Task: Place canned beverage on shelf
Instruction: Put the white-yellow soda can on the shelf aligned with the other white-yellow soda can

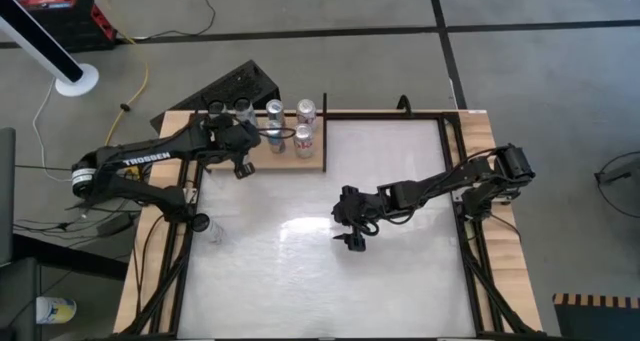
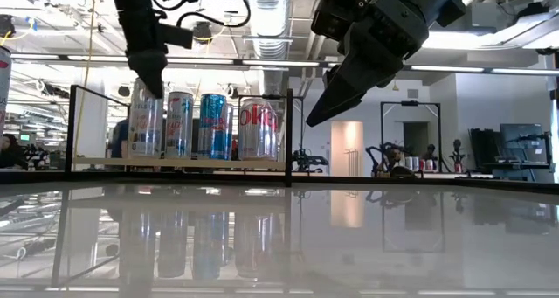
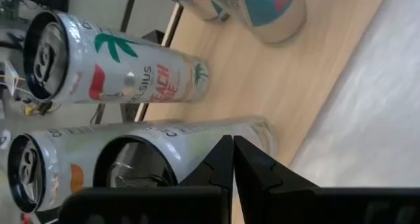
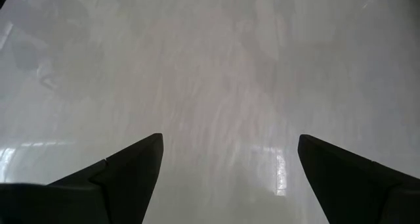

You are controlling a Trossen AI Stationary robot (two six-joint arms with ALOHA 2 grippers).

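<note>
High view | left tool (image 1: 243, 167) closed, empty, by shelf (image 1: 318, 159) cans (image 1: 291, 124) | right tool (image 1: 354, 239) wide open, empty

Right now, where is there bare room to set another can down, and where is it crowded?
The light-brown wooden shelf is crowded at its left end, where upright drink cans cluster and the shut left gripper hovers. Its right end is crowded too. The glossy white tabletop is free in front of the shelf, apart from a can near its left edge and the open right gripper hanging mid-table.
</note>
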